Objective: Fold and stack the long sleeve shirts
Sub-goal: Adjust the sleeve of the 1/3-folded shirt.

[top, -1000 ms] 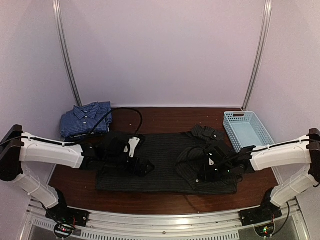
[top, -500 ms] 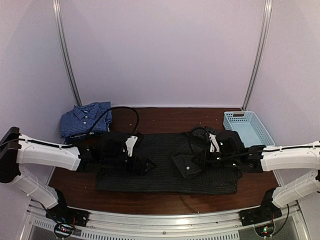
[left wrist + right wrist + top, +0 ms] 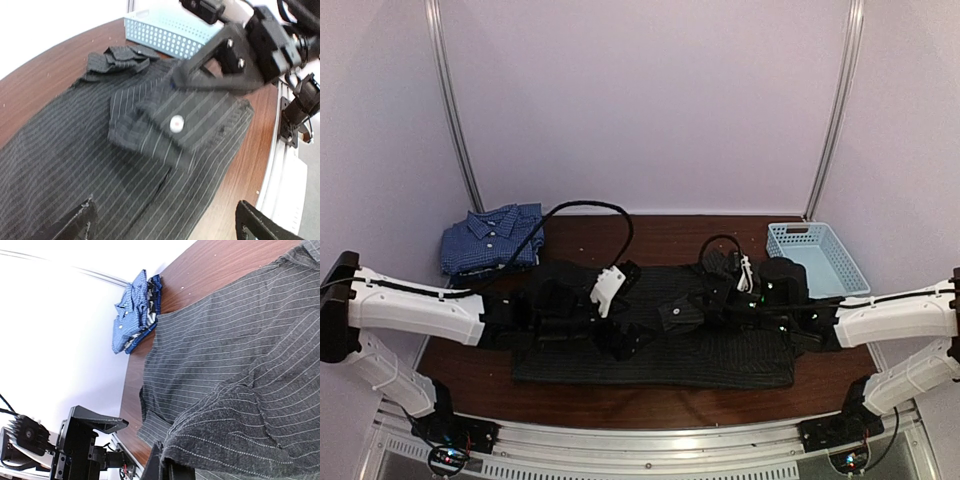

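So, top: black shirt [image 3: 740, 355] lies spread mid-table [image 3: 650, 235]; blue shirt [image 3: 490, 238] sits folded far left. Both arms reach low and inward.
Left wrist: left gripper [image 3: 165, 222] gapes empty above the cloth.
Right wrist: right gripper [image 3: 167, 471] pinches the sleeve [image 3: 225, 435]; we should lay it flat and straight.

Across the middle of the surface [image 3: 660, 232], toward the near edge: spread shirt [image 3: 720, 355]. At far left, behind its left end: folded shirt [image 3: 490, 238]. At far right, beside its collar [image 3: 117, 57]: basket [image 3: 817, 262]. Over its middle: one sleeve cuff [image 3: 677, 313].
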{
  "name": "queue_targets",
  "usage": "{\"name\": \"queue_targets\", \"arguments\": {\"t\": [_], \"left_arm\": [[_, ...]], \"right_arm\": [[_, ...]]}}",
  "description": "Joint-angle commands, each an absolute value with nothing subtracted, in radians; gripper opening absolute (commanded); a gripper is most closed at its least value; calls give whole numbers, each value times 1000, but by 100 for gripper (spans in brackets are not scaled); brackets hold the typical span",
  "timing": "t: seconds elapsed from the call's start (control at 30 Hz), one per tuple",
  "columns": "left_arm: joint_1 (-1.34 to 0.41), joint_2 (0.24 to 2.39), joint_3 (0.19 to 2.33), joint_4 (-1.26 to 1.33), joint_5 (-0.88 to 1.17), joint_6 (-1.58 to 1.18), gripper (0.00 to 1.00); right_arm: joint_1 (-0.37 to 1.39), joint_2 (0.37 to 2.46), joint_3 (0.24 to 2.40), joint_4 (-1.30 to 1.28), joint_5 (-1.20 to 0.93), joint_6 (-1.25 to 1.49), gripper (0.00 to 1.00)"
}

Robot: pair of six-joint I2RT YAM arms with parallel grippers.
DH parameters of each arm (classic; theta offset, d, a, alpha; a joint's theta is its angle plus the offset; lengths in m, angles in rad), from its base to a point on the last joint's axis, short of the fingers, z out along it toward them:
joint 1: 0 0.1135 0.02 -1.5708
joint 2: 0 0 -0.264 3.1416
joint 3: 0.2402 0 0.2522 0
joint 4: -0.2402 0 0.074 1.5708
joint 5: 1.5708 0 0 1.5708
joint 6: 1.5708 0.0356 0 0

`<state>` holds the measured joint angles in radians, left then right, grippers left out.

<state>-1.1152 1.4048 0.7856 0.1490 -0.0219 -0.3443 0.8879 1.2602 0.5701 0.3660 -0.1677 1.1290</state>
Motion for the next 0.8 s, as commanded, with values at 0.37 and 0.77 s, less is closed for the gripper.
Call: {"name": "queue_targets", "arguments": {"t": [0.37,0.77], "left_arm": [[-1018,1505,804,389,405,-699,92],[-909,1615,686,735,630,-1002,77]], "right_arm": [[947,1287,514,647,-140,1138,0],[957,1279,499,683,-136,1118,0]]}}
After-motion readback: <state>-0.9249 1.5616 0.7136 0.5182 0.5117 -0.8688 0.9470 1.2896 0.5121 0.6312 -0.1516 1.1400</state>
